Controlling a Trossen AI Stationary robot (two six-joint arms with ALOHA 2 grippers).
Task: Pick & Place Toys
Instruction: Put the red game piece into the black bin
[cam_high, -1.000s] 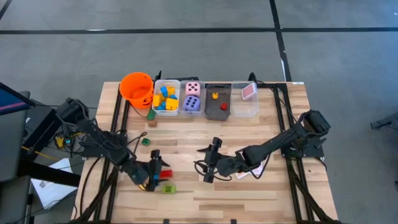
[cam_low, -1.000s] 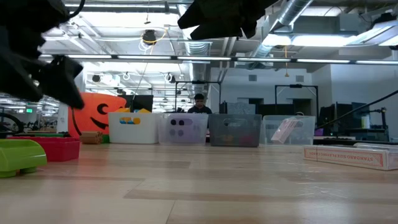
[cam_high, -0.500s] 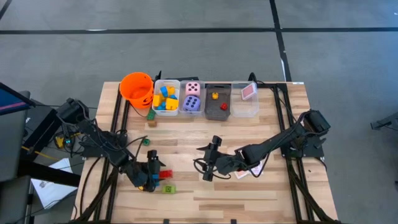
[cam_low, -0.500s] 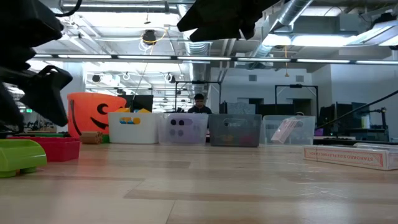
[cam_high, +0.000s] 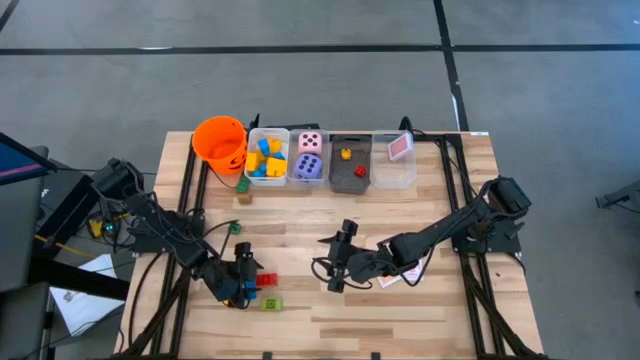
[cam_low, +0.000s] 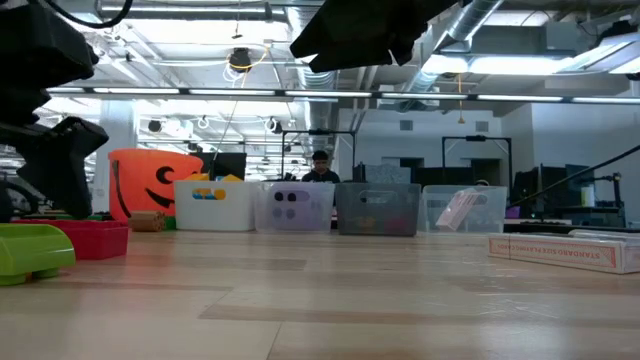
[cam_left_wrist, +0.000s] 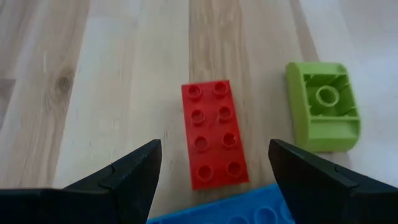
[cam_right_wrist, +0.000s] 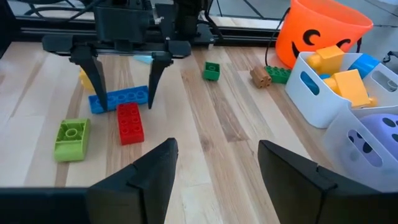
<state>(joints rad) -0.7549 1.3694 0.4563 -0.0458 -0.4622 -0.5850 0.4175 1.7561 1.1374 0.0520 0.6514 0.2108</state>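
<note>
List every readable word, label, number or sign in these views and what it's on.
"STANDARD SIZE PLAYING..." (rest blurred): long side of the flat card box lying on the table, low view.
No lettering, only a black jack-o'-lantern face: orange bucket.
Dots only, no numerals: pink die and purple die.
Card in the clear bin: print too small to read.
Signs in the room behind: too blurred to read.
</note>
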